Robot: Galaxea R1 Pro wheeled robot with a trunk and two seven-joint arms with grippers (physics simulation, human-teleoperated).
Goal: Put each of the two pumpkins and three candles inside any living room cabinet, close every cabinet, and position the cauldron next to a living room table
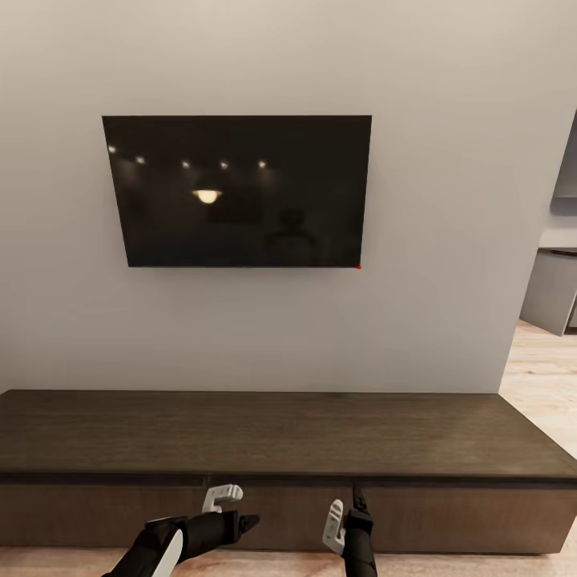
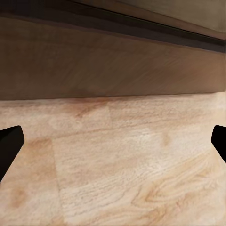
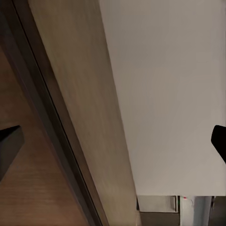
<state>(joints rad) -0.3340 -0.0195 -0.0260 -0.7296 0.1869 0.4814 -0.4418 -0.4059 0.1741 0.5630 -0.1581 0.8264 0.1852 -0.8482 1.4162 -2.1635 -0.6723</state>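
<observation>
The long dark cabinet (image 1: 272, 437) is standing against the wall (image 1: 449, 200), blocking forward passage low down. Above its bare top, room is lying open beneath the mounted television (image 1: 240, 191). Floor (image 1: 545, 385) is opening right of the cabinet.

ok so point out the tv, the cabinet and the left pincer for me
tv (image 1: 240, 192): head view, middle of the dark screen.
cabinet (image 1: 272, 433): head view, bare wooden top.
left pincer (image 1: 244, 522): head view, by the black fingertips, in front of the cabinet's front panel.

Cabinet (image 1: 272, 433) ends cut off.
</observation>
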